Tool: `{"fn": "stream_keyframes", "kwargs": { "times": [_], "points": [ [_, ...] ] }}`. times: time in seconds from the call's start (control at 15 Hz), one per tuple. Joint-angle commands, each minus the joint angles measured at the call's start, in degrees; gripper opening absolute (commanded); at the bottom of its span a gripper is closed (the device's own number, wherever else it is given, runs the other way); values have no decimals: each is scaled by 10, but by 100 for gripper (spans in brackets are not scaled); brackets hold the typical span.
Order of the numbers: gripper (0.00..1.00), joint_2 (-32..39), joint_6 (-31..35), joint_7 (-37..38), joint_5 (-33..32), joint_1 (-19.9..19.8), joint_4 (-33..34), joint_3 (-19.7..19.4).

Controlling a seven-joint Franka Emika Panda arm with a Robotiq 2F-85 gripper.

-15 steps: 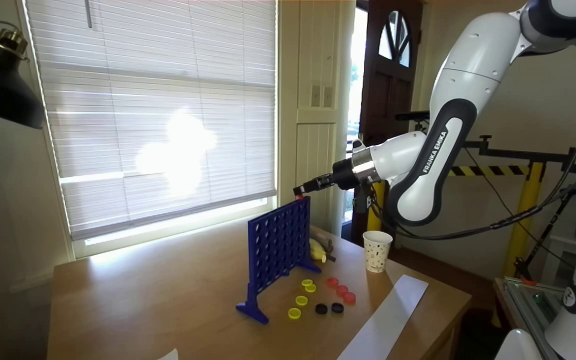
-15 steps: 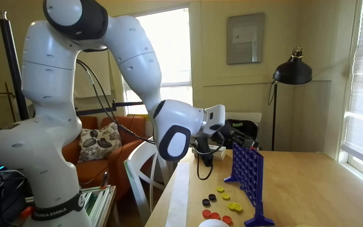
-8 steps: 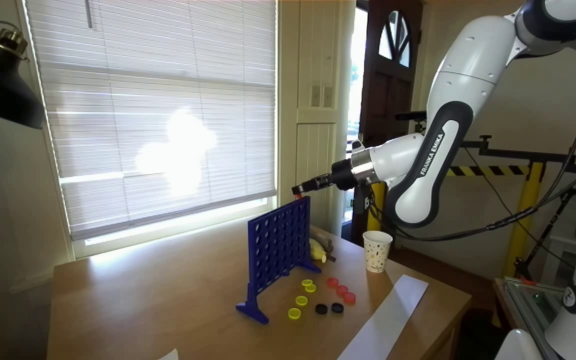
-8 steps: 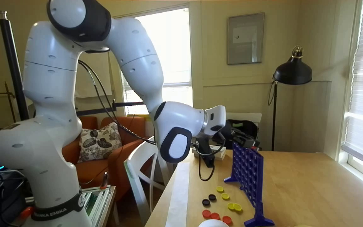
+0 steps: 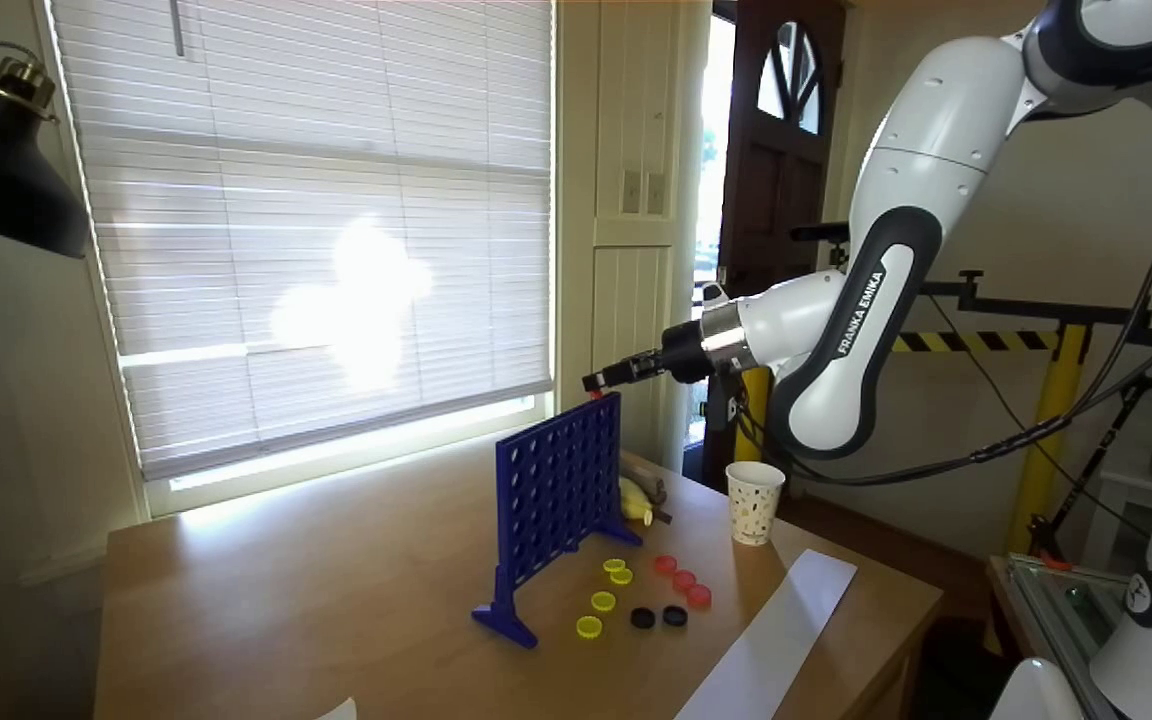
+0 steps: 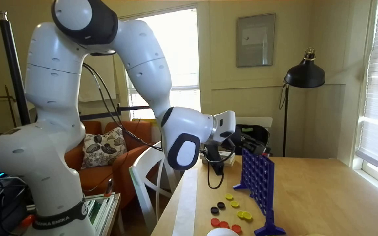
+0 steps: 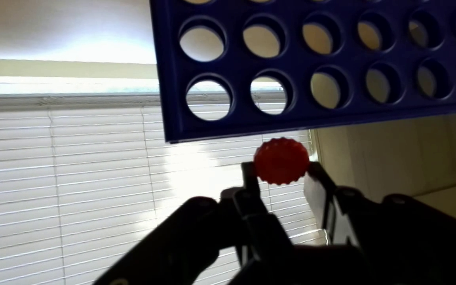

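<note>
Above the blue rack (image 7: 294, 63), the pincer (image 7: 281, 168) grips a red disc (image 7: 282, 160); rack contact is unclear.

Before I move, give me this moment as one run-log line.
gripper: holding red disc | position: near top edge of blue grid, not inserted | table: yellow discs, black discs, loose red discs

A leaf-print pillow (image 6: 105, 148) rests on an orange armchair (image 6: 139, 129) behind a white chair (image 6: 143, 165), while a speckled paper cup (image 5: 755, 505) stands upright on the wooden tabletop (image 5: 336, 600).
</note>
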Motion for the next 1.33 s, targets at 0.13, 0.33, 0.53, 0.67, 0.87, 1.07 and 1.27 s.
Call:
{"fn": "stream_keyframes", "kwargs": {
  "times": [0.13,0.33,0.53,0.67,0.87,1.07,1.27],
  "points": [
    [10,20,25,-4,-5,-1,14,3],
    [10,24,30,-6,-4,0,13,2],
    [10,25,34,-7,-2,0,14,2],
    [10,26,35,-8,-1,0,15,2],
    [10,27,37,-11,2,1,17,2],
    [10,28,38,-12,2,1,18,1],
    [10,28,39,-12,2,1,18,1]
  ]
}}
